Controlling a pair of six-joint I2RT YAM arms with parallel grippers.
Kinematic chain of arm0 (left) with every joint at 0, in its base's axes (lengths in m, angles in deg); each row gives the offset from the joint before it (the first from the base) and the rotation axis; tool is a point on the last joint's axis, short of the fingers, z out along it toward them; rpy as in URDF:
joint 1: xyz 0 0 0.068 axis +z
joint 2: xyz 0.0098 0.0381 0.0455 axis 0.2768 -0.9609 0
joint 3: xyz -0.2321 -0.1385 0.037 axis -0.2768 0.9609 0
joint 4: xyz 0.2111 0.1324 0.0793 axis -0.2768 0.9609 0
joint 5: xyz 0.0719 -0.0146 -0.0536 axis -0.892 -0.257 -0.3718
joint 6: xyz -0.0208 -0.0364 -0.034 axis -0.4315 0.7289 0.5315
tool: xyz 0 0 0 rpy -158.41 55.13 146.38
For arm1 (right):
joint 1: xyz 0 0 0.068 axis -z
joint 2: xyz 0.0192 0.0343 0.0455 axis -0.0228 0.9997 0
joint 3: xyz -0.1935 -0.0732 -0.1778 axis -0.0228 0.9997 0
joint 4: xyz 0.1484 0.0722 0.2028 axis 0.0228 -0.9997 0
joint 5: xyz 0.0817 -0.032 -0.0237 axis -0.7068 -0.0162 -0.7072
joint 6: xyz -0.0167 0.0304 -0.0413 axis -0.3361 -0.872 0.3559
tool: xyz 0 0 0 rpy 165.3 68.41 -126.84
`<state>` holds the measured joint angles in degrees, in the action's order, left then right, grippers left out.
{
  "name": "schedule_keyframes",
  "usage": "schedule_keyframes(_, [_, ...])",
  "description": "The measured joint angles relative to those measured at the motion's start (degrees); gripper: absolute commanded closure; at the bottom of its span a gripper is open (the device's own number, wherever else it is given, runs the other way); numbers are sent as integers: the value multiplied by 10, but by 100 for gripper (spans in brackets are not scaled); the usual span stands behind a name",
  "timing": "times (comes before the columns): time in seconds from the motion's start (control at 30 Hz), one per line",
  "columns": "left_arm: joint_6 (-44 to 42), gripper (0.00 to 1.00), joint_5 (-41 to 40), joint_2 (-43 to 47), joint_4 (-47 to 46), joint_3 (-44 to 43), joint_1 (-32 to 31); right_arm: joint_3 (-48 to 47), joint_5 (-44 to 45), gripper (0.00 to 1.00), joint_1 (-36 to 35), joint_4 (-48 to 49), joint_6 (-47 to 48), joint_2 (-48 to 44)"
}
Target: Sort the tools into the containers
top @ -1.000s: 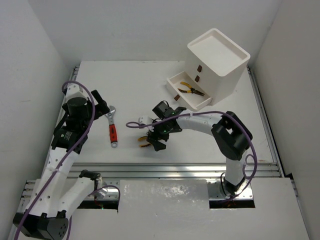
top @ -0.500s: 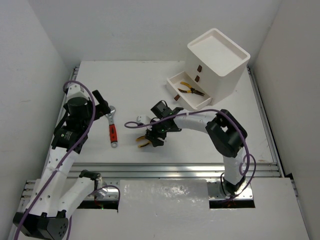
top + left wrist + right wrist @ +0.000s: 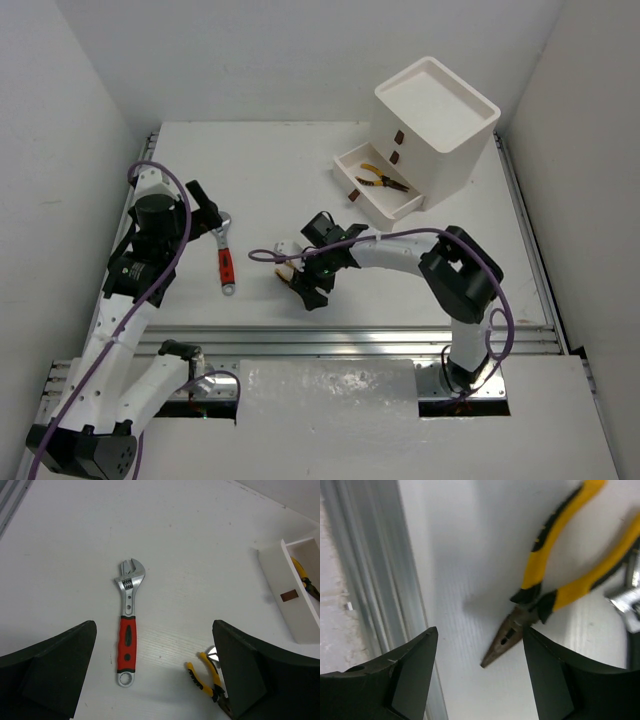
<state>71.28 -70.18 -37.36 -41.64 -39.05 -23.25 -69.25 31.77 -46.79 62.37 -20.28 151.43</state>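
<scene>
Yellow-handled pliers (image 3: 288, 273) lie on the table at mid-front. They also show in the right wrist view (image 3: 555, 577) and the left wrist view (image 3: 205, 677). My right gripper (image 3: 309, 290) is open just above them; their dark nose lies between the fingers, beside the right finger (image 3: 560, 680). A red-handled adjustable wrench (image 3: 225, 262) lies at the left, also in the left wrist view (image 3: 127, 625). My left gripper (image 3: 205, 213) is open and empty above its head. The white drawer unit (image 3: 440, 125) stands back right, its bottom drawer (image 3: 372, 200) open with another pair of yellow pliers (image 3: 383, 180) inside.
The aluminium rail (image 3: 350, 340) runs along the table's front edge, close to my right gripper; it shows in the right wrist view (image 3: 365, 580). White walls close in the table on three sides. A purple cable (image 3: 265, 253) loops off the right wrist.
My right gripper has turned and shifted slightly toward the front edge, over the pliers' nose. The pliers stay on the table. The left arm and the wrench have not moved.
</scene>
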Motion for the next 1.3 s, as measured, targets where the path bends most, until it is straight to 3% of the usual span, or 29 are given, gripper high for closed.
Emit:
schedule_keyframes(0.33, [-2,0,2,0,0,0,0,-60,190,30,-1,0,-89,23])
schedule_keyframes(0.83, [-2,0,12,0,0,0,0,-76,267,40,-65,-16,-189,64])
schedule_keyframes(0.97, [-2,0,13,0,0,0,0,-87,293,51,-67,-24,-207,71])
schedule_keyframes(1.0, [-2,0,13,0,0,0,0,-90,300,61,-69,-26,-211,74])
schedule_keyframes(1.07, [-2,0,13,0,0,0,0,-97,310,69,-76,-32,-218,78])
schedule_keyframes(1.2, [-2,0,12,0,0,0,0,-101,340,100,-88,-37,-220,80])
schedule_keyframes(1.3, [-2,0,10,0,0,0,0,-101,339,100,-88,-37,-225,78])
